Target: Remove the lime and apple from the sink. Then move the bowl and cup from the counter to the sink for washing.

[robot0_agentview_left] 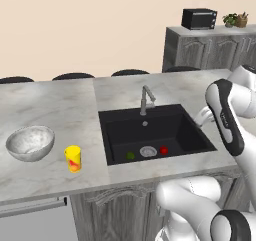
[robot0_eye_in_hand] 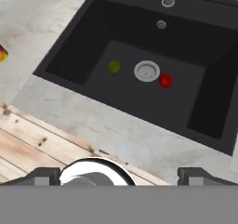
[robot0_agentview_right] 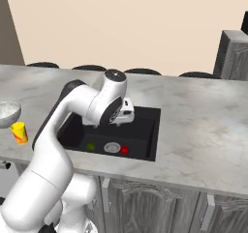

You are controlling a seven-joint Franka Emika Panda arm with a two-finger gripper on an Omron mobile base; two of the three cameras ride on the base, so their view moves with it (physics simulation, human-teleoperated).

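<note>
The end effector [robot0_eye_in_hand: 119,176], fingers spread fully wide and holding nothing, hangs above the near rim of the sink [robot0_eye_in_hand: 69,56], whose floor carries the lime [robot0_eye_in_hand: 114,67] toward its 12 o'clock in the hand view, just left of the drain [robot0_eye_in_hand: 147,71], the apple [robot0_eye_in_hand: 165,81] toward 2 o'clock.

Cup [robot0_eye_in_hand: 2,53] – cut by hand view's edge; arm hides sink [robot0_agentview_right: 145,152] rear in right view.
</note>
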